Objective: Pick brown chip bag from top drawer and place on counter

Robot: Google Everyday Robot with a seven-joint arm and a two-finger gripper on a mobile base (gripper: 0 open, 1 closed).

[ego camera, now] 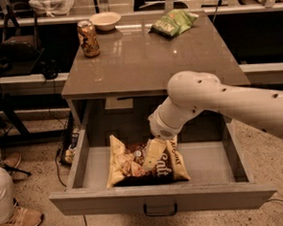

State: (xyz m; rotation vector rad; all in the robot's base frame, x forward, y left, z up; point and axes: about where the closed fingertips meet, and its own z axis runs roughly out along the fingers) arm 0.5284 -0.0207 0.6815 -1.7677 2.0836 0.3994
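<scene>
The brown chip bag lies flat in the open top drawer, left of its middle, with white lettering facing up. My gripper reaches down from the right into the drawer and sits on or just above the middle of the bag, hiding part of it. The white arm crosses over the drawer's right half. The counter is the grey-brown top right above the drawer.
On the counter stand a soda can at the back left, a white bowl behind it and a green chip bag at the back right. A person's leg and shoe are at the left on the floor.
</scene>
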